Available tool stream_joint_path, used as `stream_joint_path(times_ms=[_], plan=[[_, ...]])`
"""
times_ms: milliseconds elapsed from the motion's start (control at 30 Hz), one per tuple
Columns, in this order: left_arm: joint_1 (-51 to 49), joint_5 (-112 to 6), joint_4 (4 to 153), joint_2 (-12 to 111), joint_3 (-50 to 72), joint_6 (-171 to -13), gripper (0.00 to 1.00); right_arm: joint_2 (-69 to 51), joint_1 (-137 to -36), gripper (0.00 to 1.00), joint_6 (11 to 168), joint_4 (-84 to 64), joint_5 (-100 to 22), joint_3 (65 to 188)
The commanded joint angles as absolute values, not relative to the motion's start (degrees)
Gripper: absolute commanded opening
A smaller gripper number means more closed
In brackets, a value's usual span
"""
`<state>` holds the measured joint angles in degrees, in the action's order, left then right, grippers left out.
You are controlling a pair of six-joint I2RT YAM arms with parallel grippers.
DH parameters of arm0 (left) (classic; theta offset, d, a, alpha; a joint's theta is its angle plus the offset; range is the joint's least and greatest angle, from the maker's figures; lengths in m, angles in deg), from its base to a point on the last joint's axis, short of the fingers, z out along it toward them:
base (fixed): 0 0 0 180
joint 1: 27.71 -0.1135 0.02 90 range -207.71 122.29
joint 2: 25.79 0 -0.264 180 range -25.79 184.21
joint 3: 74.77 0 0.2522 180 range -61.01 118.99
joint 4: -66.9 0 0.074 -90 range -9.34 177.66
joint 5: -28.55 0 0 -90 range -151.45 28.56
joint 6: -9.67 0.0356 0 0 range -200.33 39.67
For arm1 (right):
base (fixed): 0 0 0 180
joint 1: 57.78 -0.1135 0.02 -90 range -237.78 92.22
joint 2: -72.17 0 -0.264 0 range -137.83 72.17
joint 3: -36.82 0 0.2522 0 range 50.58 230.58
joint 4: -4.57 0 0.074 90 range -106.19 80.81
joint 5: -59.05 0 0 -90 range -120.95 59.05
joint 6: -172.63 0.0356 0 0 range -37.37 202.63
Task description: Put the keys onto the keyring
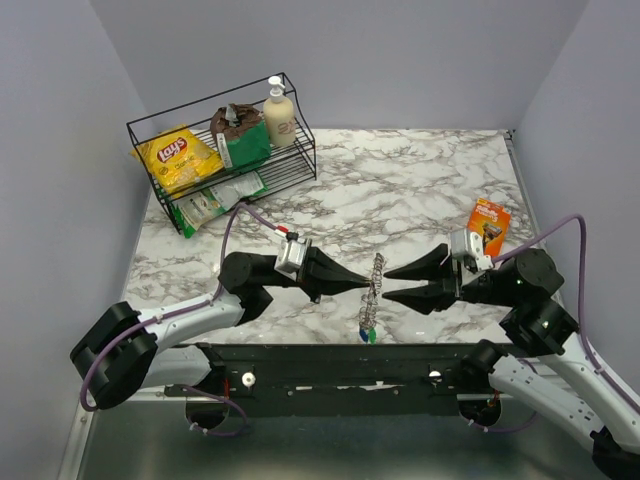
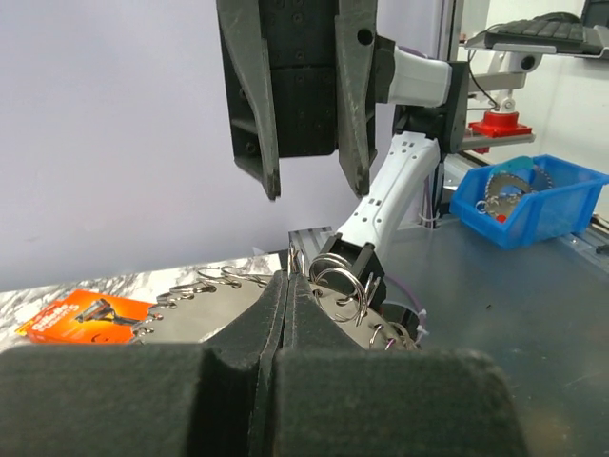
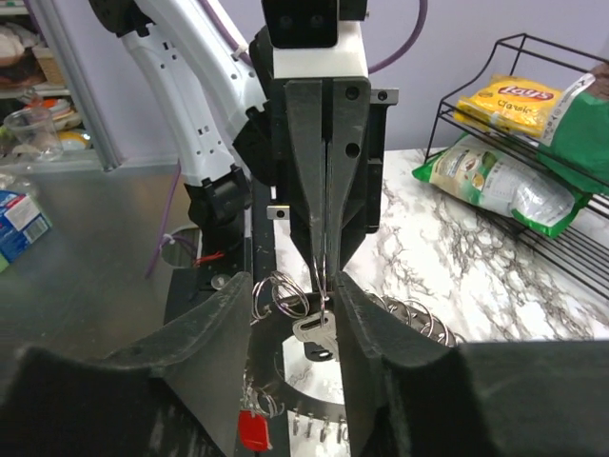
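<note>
Left hand (image 1: pixel 362 287) is pinched shut on the rim of the keyring (image 1: pixel 375 290), held upright, edge-on, over the table (image 1: pixel 420 180). Right hand (image 1: pixel 386 285) faces it, open and empty. Keys (image 1: pixel 368 335) dangle beneath. The ring is probably stiff, light and slippery, so grip its rim.

Left gripper (image 1: pixel 361 286): fingers pressed together on the keyring (image 1: pixel 377 268), arm stretched in from the left.
Right gripper (image 1: pixel 388 285): fingers partly open, arm reaching in from the right.
</note>
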<state>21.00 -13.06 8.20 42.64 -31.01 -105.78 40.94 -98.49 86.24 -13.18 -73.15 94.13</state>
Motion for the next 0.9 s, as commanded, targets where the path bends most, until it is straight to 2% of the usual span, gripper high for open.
stream_joint_path(times_ms=[0,233,600,733,867], plan=[[20.55,-11.88,-6.17,42.33,-28.67,-107.22,0.0,40.09,-98.65,0.46,86.41,-13.84,-75.17,94.52],[20.46,-10.82,-6.52,42.68,-28.23,-108.19,0.0,39.91,-98.65,0.39,85.7,-14.11,-71.74,93.47],[20.46,-10.56,-6.7,42.42,-28.14,-109.07,0.0,38.95,-98.56,0.25,85.88,-14.11,-73.05,92.85],[20.46,-10.56,-6.79,42.42,-27.96,-109.16,0.0,38.86,-98.65,0.09,86.05,-14.11,-73.23,92.33],[20.46,-10.64,-6.87,42.15,-27.96,-109.25,0.0,38.68,-98.65,0.02,86.23,-14.11,-73.32,91.98]])
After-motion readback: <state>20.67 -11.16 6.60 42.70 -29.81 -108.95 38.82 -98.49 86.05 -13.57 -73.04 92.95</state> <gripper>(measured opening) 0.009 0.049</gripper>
